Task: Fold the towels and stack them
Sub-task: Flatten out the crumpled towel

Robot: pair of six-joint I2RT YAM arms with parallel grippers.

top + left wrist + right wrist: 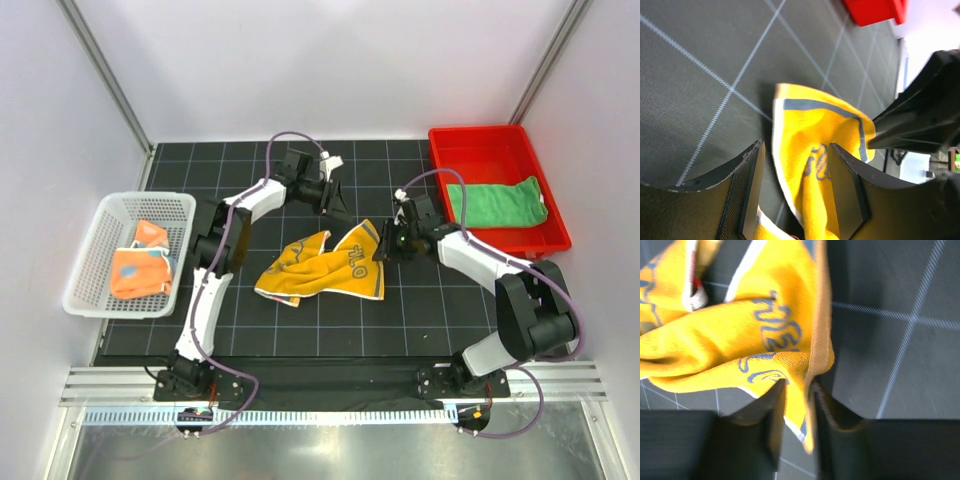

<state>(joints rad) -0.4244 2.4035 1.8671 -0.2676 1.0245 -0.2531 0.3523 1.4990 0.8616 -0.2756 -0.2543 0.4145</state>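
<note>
On the mat point(400, 310) the lettered towel point(325, 268) lies between left gripper point(340, 208) and right gripper point(383, 246), the patched towel point(140, 265) in the basket point(90, 250) at left, the plain towel point(497, 202) in the tray point(480, 145) rear-right.

Three towels point(325, 265), one basket point(100, 215), one tray point(480, 135)

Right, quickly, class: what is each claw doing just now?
Left claw: open, yellow towel beyond its fingertips.
Right claw: opening at the yellow towel's edge.
</note>
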